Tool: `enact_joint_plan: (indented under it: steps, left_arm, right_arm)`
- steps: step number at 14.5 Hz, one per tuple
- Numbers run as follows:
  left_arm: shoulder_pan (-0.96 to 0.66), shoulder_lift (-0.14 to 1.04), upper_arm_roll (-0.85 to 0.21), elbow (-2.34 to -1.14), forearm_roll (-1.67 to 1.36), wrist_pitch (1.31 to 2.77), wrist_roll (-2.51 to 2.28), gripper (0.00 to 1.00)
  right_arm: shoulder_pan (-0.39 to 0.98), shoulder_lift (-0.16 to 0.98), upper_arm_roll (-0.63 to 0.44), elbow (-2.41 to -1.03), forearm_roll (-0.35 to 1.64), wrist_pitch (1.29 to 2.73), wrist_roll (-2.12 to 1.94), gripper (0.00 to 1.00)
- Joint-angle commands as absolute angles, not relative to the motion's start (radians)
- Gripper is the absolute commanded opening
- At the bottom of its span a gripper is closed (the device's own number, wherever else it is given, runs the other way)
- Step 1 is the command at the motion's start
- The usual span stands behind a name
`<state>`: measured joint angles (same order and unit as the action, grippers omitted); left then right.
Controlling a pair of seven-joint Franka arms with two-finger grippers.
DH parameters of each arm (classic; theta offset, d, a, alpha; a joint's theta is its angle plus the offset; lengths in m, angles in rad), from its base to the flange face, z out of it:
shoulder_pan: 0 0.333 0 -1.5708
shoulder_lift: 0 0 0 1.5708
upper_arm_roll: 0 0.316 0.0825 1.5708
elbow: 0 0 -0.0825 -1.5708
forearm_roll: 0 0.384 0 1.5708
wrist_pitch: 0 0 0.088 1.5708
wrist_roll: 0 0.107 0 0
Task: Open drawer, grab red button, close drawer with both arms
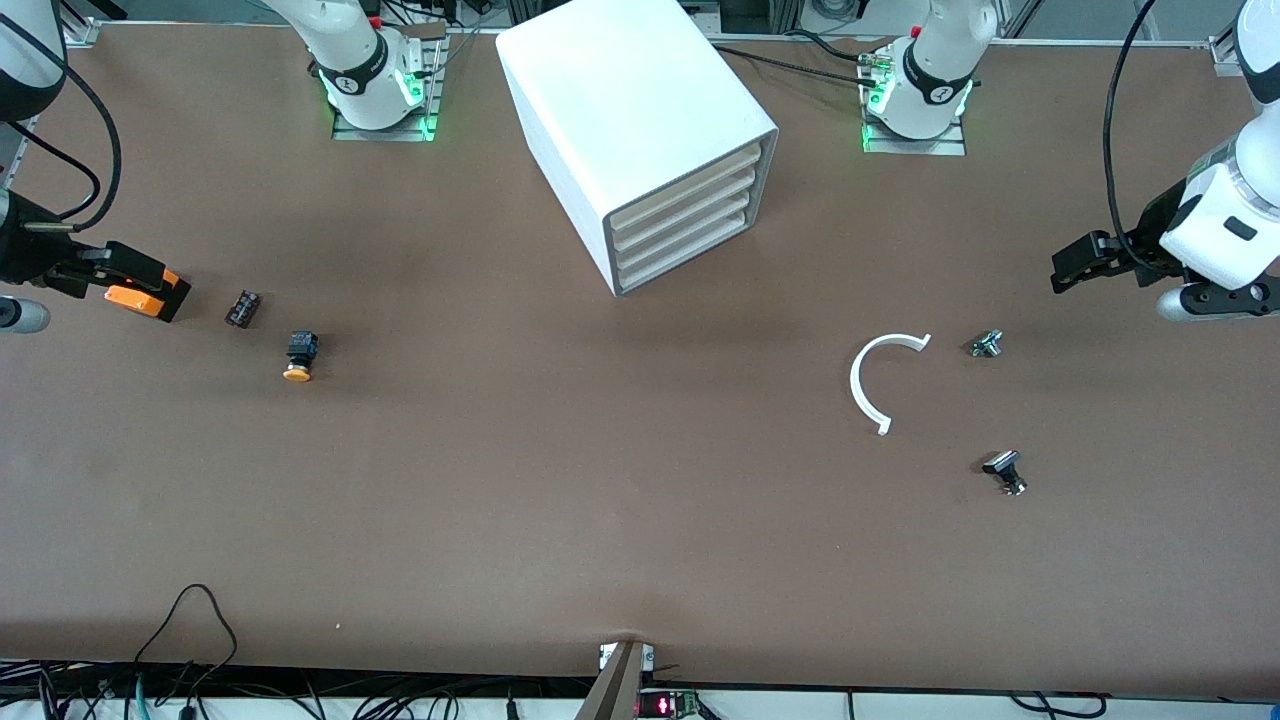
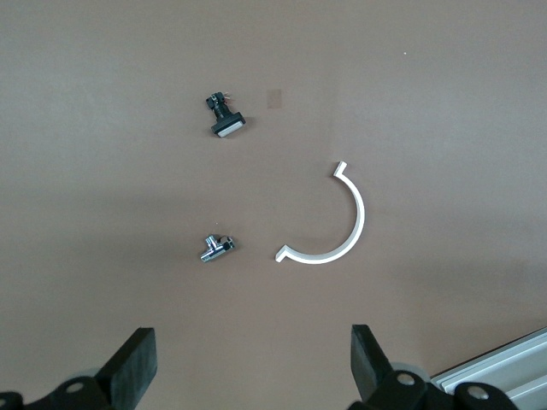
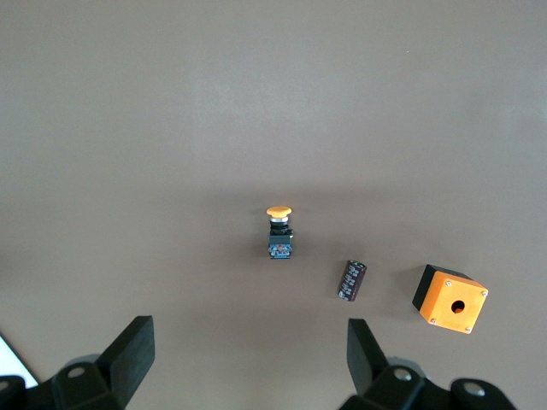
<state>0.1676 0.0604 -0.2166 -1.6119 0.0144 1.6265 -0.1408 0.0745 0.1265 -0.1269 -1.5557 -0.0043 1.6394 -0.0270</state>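
Observation:
The white cabinet (image 1: 640,130) stands at the table's middle, near the arms' bases. All four cream drawer fronts are shut; the drawer (image 1: 690,258) is the lowest one. The red-capped button is not in view. My left gripper (image 1: 1078,266) hangs open and empty over the table at the left arm's end; the left wrist view shows its gripper (image 2: 252,371) with jaws wide apart over the table. My right gripper (image 1: 120,265) hangs open and empty at the right arm's end, over the orange box; the right wrist view shows its gripper (image 3: 248,359) spread.
Toward the right arm's end lie an orange box with a hole (image 1: 150,297) (image 3: 451,299), a small dark cylinder (image 1: 243,308) (image 3: 351,279) and an orange-yellow capped button (image 1: 300,357) (image 3: 279,231). Toward the left arm's end lie a white C-shaped arc (image 1: 868,385) (image 2: 350,231), a small metal part (image 1: 987,344) (image 2: 215,248) and a black part (image 1: 1005,470) (image 2: 225,117).

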Motion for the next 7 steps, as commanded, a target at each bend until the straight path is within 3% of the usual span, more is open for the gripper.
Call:
enact_joint_plan:
  steps: [1,7]
  left_arm:
    - [0.164,0.083,-0.218,-1.582,0.0,1.618,-0.149,1.0]
    - [0.138,0.075,-0.193,-1.595,0.0,1.617,-0.15,1.0]
  right_arm:
    - [0.075,0.126,-0.127,-1.548,0.006,1.624,-0.041,1.0]
    - [0.077,0.167,-0.127,-1.548,0.008,1.626,-0.041,1.0]
